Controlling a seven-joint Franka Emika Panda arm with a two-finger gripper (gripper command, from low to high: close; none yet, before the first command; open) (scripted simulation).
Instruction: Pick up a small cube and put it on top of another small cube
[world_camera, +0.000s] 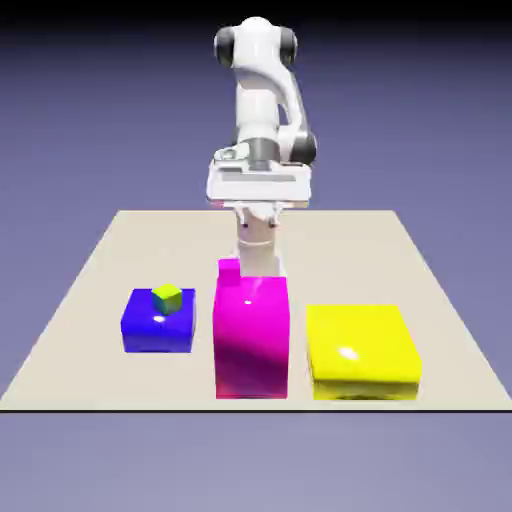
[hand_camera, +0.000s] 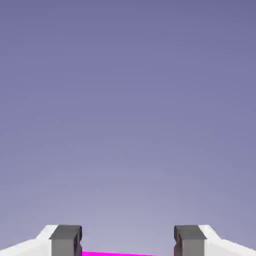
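On the worktop (world_camera: 90, 270), the tiny yellow-green cube (world_camera: 167, 296) sits on the large blue block (world_camera: 158, 322), left of the tall magenta block (world_camera: 252, 338). A small magenta cube (world_camera: 229, 270) rests at that block's far left corner. Behind it hangs the gripper (hand_camera: 127, 241), jaws apart and empty. The yellow block (world_camera: 361, 351) lies right. The teal cube is not visible.

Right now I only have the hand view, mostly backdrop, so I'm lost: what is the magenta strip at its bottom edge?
Observer: Likely the tall magenta block, standing mid-table in front of the arm.
Operator: Where is the stacking target?
Observer: The tiny yellow-green cube sits on top of the large blue block, at the exterior view's left.
Operator: And the teal cube?
Observer: It shows in neither view; only a small magenta cube sits on top of the tall block.
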